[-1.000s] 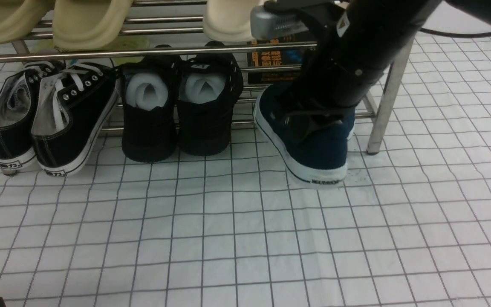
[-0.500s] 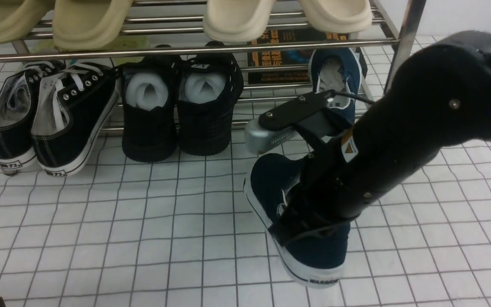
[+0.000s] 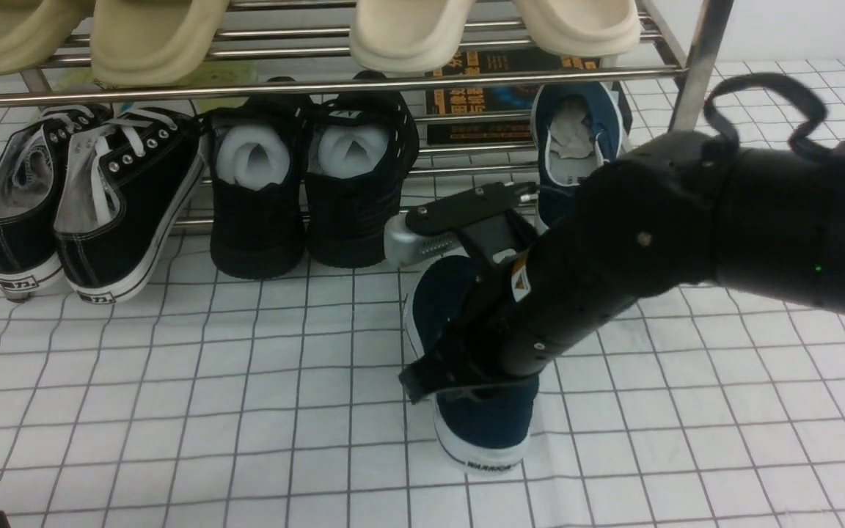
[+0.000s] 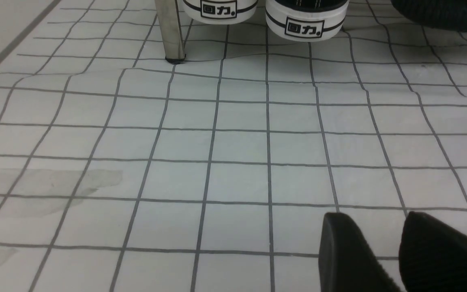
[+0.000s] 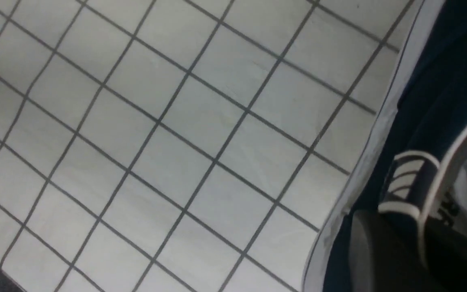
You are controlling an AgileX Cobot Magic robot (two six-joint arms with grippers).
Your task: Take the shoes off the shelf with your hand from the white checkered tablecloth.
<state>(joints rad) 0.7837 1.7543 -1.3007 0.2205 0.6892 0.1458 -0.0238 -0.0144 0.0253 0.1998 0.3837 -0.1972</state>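
One navy shoe [image 3: 481, 422] stands heel-forward on the white checkered tablecloth [image 3: 173, 411], in front of the shelf [image 3: 320, 82]. My right hand [image 3: 455, 375] reaches down over it. In the right wrist view the right gripper [image 5: 412, 239] straddles the shoe's white-trimmed side wall [image 5: 424, 190], one finger outside and one inside, shut on it. The second navy shoe [image 3: 576, 139] leans on the shelf's lower bars at the right end. My left gripper [image 4: 373, 219] hovers low over bare cloth, open with nothing between its fingers.
Black lace-up sneakers [image 3: 100, 198] and all-black shoes [image 3: 305, 183] rest against the lower tier. Beige slippers [image 3: 408, 29] lie on the upper tier. A dark box [image 3: 477, 103] stands behind. The shelf's right leg [image 3: 690, 66] rises beside my arm.
My right arm has drawn the navy shoe off the lower tier and forward onto the cloth, a little leftward. That uncovered the second navy shoe on the shelf.
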